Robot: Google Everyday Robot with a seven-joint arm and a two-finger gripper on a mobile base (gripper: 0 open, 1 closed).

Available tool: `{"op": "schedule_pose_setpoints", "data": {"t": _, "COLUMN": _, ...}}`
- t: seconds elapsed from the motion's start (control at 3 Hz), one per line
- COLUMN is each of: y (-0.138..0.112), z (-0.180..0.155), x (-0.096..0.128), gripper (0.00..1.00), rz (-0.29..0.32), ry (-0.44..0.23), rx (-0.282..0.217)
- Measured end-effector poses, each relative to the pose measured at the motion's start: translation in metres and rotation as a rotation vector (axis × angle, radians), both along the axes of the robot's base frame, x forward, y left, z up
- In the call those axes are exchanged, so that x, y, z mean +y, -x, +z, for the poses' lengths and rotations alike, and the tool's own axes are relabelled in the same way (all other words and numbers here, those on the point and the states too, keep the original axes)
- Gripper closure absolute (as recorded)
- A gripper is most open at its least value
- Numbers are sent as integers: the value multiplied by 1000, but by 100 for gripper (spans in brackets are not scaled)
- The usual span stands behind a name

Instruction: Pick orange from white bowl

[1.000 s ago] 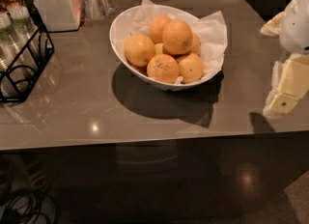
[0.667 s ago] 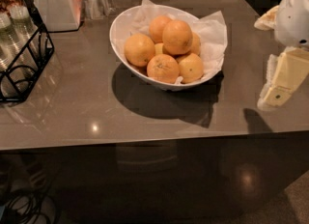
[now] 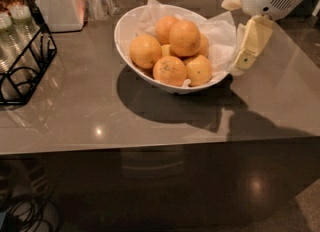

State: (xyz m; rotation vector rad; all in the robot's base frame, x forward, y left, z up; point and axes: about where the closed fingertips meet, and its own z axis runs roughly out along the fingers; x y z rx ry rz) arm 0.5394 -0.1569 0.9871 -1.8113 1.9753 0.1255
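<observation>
Grey glossy tabletop (image 3: 100, 121) in foreground. On it a wide white ceramic bowl (image 3: 124, 36), paper-lined, w/ the big smooth round orange (image 3: 185, 37) atop the pile, untouched. Robot's cream two-finger gripper (image 3: 232, 36) hangs at bowl's right rim, spread wide, empty. Reach, grasp & lift all left to do.

Glossy grey-brown table (image 3: 75, 121) — light glints on top; speckled floor (image 3: 306, 212) beneath.

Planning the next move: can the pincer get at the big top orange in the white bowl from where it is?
Probably yes. The pincer hangs open at the right rim of the white bowl, and the orange lies on top with nothing over it.
</observation>
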Motion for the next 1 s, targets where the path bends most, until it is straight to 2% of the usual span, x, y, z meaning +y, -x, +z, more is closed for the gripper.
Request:
{"op": "schedule_pose_setpoints", "data": {"t": 0.33, "y": -10, "z": 11, "x": 1, "gripper": 0, "rz": -6, "ry": -20, "rx": -34}}
{"op": "schedule_pose_setpoints", "data": {"t": 0.67, "y": -12, "z": 10, "x": 2, "gripper": 0, "rz": -6, "ry": -24, "rx": -36}}
{"op": "schedule_pose_setpoints", "data": {"t": 1.0, "y": -39, "z": -5, "x": 27, "gripper": 0, "rz": 42, "ry": -104, "rx": -11}}
